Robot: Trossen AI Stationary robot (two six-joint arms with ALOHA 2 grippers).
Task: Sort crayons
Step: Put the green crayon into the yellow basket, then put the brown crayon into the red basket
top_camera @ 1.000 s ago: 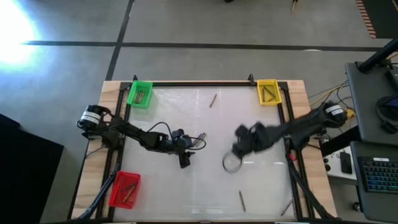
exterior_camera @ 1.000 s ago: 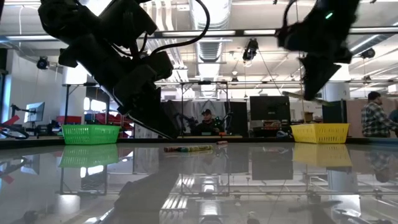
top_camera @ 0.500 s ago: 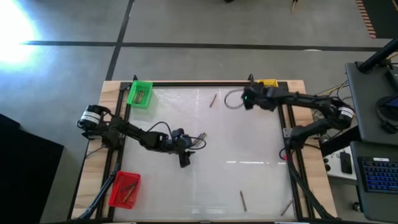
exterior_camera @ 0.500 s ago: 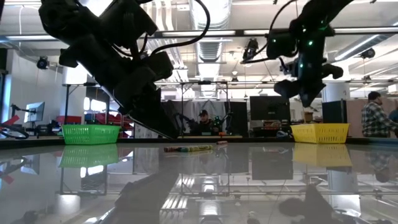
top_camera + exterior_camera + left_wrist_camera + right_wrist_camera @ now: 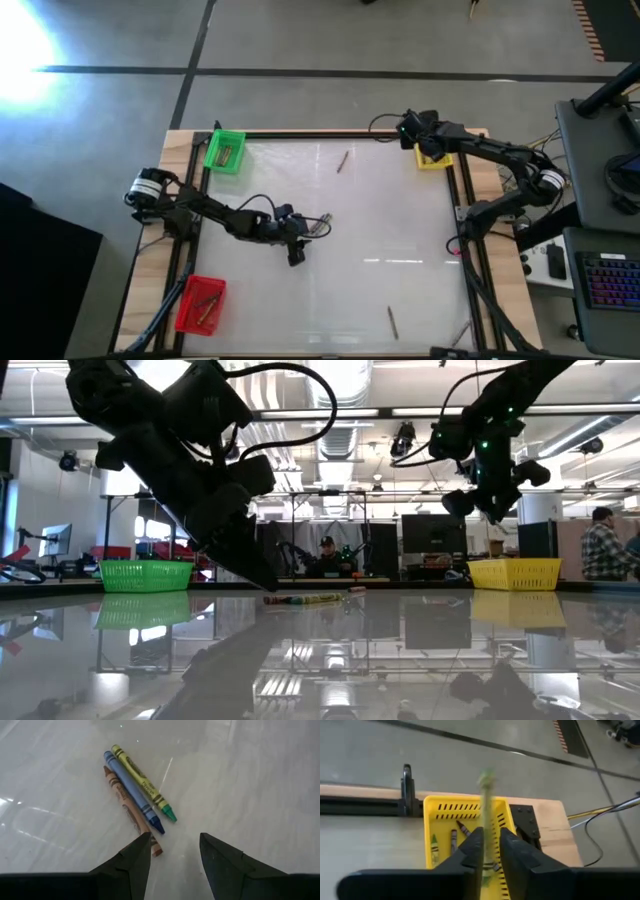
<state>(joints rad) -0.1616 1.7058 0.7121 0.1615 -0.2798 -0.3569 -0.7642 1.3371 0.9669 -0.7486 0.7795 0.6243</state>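
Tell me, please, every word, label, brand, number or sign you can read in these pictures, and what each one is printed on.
No text can be read with confidence.
Green crayon: dark print along its paper wrapper, too small to read.
Blue crayon: wrapper markings, unreadable.
Brown crayon: wrapper markings, unreadable.
Yellow bin, green bin, red bin: no lettering visible.
Keyboard beside the table: keys too small to read.

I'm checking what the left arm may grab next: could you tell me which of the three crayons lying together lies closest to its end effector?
The brown crayon, outermost of the trio: its end nearly reaches one finger of the left end effector. The blue and green-tipped ones end farther off.
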